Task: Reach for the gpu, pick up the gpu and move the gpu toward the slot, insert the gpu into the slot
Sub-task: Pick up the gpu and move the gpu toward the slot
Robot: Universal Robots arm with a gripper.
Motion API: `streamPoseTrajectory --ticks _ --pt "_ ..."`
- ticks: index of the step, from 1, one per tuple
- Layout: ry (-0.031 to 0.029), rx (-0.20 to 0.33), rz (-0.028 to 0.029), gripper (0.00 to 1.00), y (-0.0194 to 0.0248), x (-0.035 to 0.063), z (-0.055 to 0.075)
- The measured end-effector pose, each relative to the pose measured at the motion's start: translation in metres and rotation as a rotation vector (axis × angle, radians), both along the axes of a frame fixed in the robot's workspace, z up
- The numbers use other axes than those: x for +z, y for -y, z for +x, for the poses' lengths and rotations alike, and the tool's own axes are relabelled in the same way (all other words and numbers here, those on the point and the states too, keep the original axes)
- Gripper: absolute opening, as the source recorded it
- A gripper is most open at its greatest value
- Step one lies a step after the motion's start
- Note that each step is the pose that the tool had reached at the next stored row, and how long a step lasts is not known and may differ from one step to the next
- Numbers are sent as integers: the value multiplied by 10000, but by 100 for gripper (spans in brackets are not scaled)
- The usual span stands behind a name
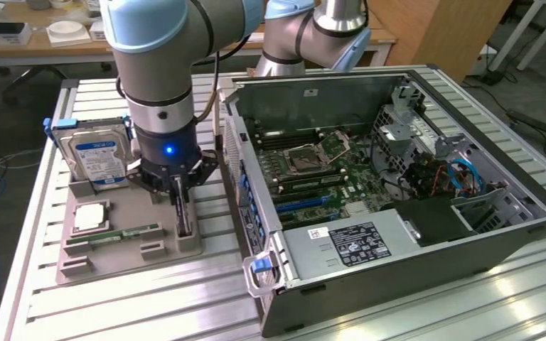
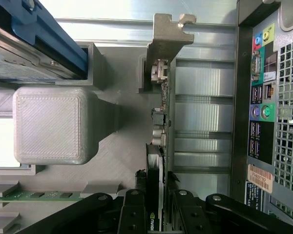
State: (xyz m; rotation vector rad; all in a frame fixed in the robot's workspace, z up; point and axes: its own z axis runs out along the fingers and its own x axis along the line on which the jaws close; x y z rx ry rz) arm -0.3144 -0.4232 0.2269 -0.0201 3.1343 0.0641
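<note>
The gpu (image 1: pixel 184 219) stands on edge in the grey holder tray (image 1: pixel 121 264), at the exterior view's left of the open computer case (image 1: pixel 500 234). In the wrist view the gpu (image 2: pixel 158 122) is a thin dark card ending in a silver bracket (image 2: pixel 167 34). My gripper (image 1: pixel 180 188) comes straight down onto its top edge. The black fingers (image 2: pixel 135 207) press against both faces of the card, so the gripper (image 2: pixel 155 197) is shut on it. The card's lower edge still sits in the tray. The blue slots (image 1: pixel 303 204) lie on the motherboard inside the case.
A blue-labelled hard drive (image 1: pixel 97 153) stands upright in the tray behind my gripper. A silver processor chip (image 1: pixel 91 215) and a green memory stick (image 1: pixel 121 234) lie in front. The case's rear wall with its ports (image 2: pixel 261 112) rises close beside the card.
</note>
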Motion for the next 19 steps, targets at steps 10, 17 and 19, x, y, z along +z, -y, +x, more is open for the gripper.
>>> streamPoseTrajectory --ticks 10,17,19 --pt "1 0 -1 26 0 93 0" --pt "0 -1 -1 26 0 195 0" --pt "0 0 -1 26 0 228 0"
